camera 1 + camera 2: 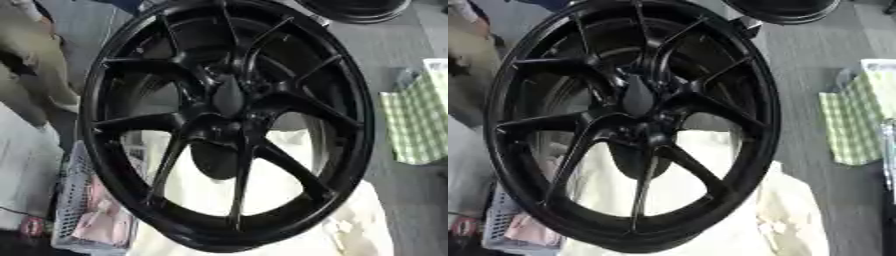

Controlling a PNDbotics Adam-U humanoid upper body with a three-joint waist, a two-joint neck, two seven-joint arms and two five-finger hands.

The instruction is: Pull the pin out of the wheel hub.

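Left eye view: the black wheel hub (229,122) fills the frame, tilted. A dark shape at its centre may be a hand or the pin; finger state cannot be told, nor the step. Right eye view: the green checked cloth (852,125) shows more fully.

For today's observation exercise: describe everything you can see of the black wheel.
The wheel is glossy black, metal by its look, with thin forked spokes running from a dark centre to a deep rim. It stands tilted, filling most of the view, above pale cloth. No pin can be made out, and no hand shows on it.
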